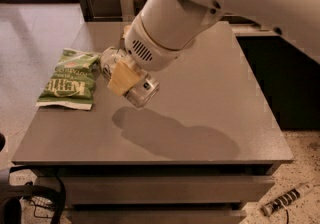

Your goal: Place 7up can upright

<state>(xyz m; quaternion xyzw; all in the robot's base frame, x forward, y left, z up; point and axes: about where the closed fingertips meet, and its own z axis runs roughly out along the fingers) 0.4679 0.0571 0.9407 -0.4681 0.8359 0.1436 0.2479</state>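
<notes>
The 7up can (144,91), a small silver can, is held in my gripper (131,84) above the grey table (210,118). The can lies tilted, its silver end pointing down and to the right. It hangs clear of the tabletop, and its shadow falls below and to the right of it. A tan finger (121,77) presses on the can's near side; the other finger is hidden behind the can. The large white arm comes in from the upper right and covers the middle of the table behind the gripper.
A green chip bag (68,80) lies flat at the table's left edge, just left of the gripper. The table's front edge runs below the shadow. A dark cabinet stands to the right, and cables lie on the floor at lower left and lower right.
</notes>
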